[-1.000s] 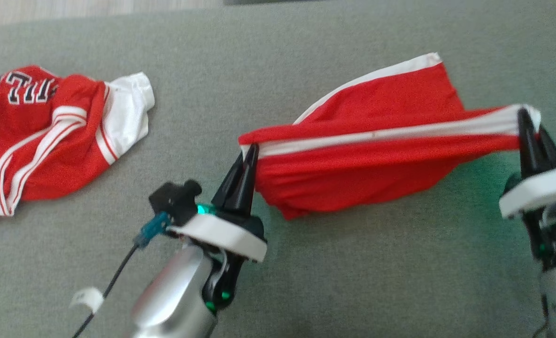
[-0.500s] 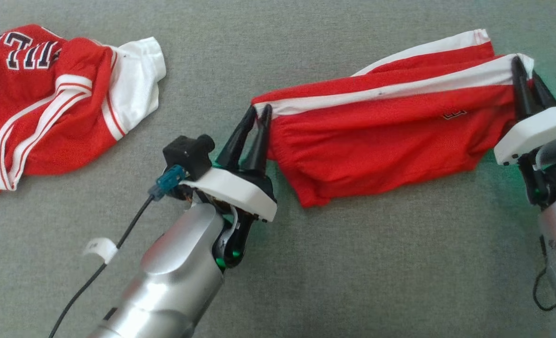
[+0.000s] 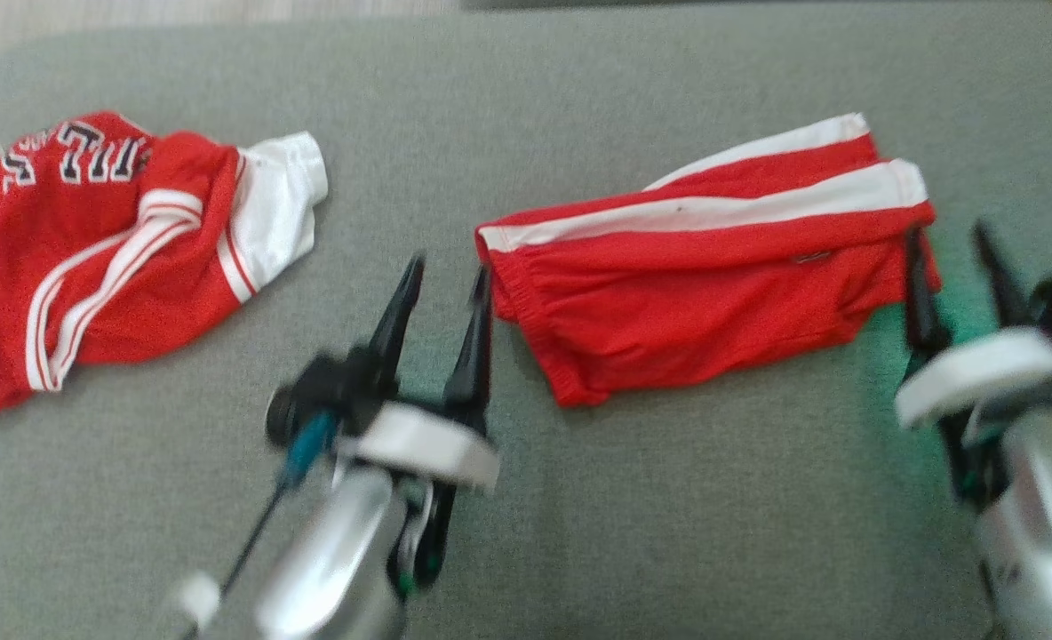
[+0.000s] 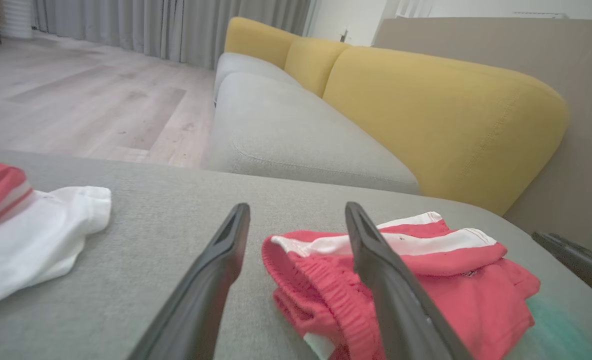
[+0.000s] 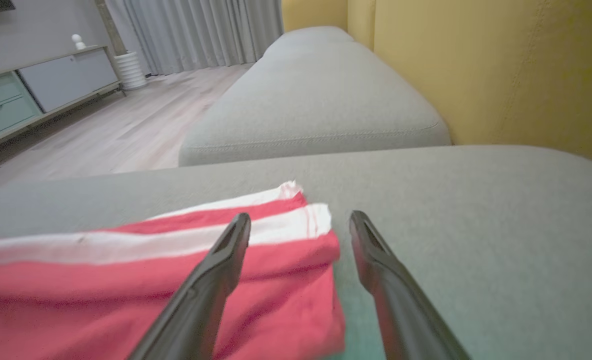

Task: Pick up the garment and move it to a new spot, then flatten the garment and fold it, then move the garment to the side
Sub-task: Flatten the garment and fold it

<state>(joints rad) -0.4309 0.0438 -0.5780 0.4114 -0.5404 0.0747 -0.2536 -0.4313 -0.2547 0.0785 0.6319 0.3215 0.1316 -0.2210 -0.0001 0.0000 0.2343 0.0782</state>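
Red shorts (image 3: 704, 293), thin and limp, are seen lying on the grey cushion (image 3: 633, 533) between the left gripper (image 3: 450, 267) and the right gripper (image 3: 945, 233), both spread apart and empty. Light, probably slippery fabric is best taken at the elastic waistband (image 4: 321, 295) or striped corner (image 3: 899, 182).

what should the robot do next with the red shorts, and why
Probably draw both grippers back from the red shorts, then pinch them with the right one, ready to fold them across. Both grippers stand open, holding nothing, and the shorts lie flat, halved lengthwise.
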